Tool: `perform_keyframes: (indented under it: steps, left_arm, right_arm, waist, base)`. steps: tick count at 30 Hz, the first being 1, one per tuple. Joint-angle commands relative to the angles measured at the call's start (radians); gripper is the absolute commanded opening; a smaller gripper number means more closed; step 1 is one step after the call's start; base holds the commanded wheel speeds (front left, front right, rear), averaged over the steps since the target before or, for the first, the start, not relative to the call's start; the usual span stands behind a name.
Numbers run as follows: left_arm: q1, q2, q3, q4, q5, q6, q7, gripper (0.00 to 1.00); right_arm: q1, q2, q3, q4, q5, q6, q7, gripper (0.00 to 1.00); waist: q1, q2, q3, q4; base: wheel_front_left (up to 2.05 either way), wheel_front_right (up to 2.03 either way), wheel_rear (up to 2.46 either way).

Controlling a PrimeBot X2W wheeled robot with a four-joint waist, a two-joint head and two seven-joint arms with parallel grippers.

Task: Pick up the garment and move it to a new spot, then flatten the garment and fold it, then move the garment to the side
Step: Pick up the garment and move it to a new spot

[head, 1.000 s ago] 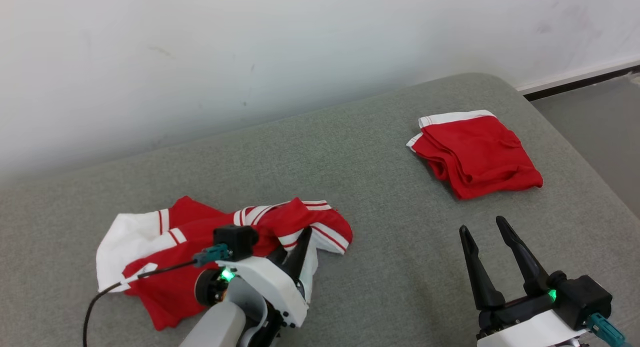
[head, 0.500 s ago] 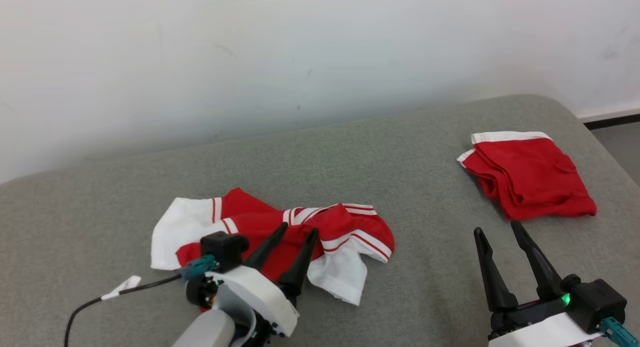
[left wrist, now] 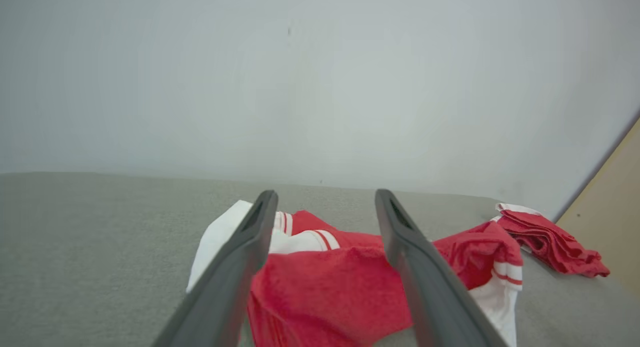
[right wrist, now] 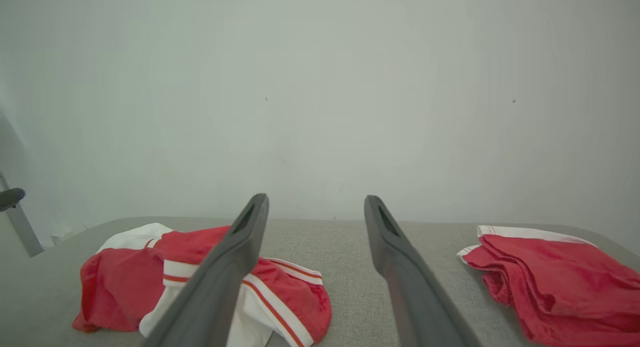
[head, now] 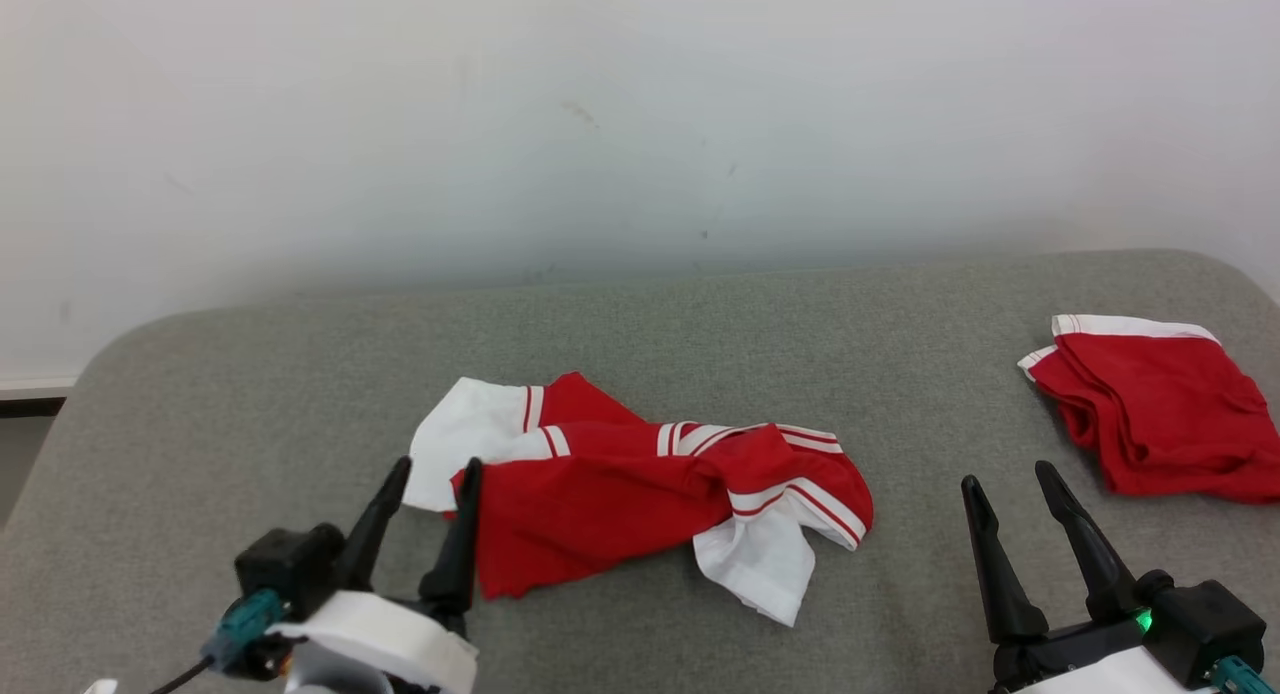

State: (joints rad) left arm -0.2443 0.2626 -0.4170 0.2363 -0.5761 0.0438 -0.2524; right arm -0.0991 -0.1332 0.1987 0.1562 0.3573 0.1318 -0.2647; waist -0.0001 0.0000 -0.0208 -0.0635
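My left gripper has its jaws spread wide and empty, tips by the left edge of the crumpled red-and-white jersey. My right gripper is parted too, holding nothing. The jersey lies mid grey cushion, with folded red shorts far right.

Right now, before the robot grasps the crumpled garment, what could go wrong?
1. The crumpled red and white shirt lies bunched in overlapping layers. The open left tool, at its left edge, may pinch several layers, so it will not spread flat.
2. The folded red garment lies just beyond the open right tool; a wide reach could disturb it.
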Motion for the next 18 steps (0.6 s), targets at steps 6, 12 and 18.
perform_keyframes:
  steps: [6, 12, 18]
  left_arm:
    - [0.139, 0.019, 0.106, -0.069, 0.050, 0.057, -0.013, 1.00]
    - [0.226, -0.013, 0.179, -0.100, 0.091, 0.041, -0.012, 1.00]
    - [0.222, -0.057, 0.203, -0.093, 0.125, 0.008, -0.012, 1.00]
  right_arm:
    - [0.022, 0.001, 0.010, 0.002, -0.006, -0.002, 0.001, 1.00]
    - [0.034, -0.003, 0.014, 0.006, 0.003, -0.002, 0.001, 1.00]
    - [0.026, -0.008, 0.021, 0.010, 0.005, -0.002, 0.001, 1.00]
  waist:
    - [0.0001, 0.0000, -0.004, 0.007]
    - [0.0001, 0.0000, -0.002, 0.003]
    - [0.0001, 0.0000, -0.002, -0.002]
  base:
    - [0.00, 0.00, 0.00]
    - [0.00, 0.00, 0.00]
    - [0.00, 0.00, 0.00]
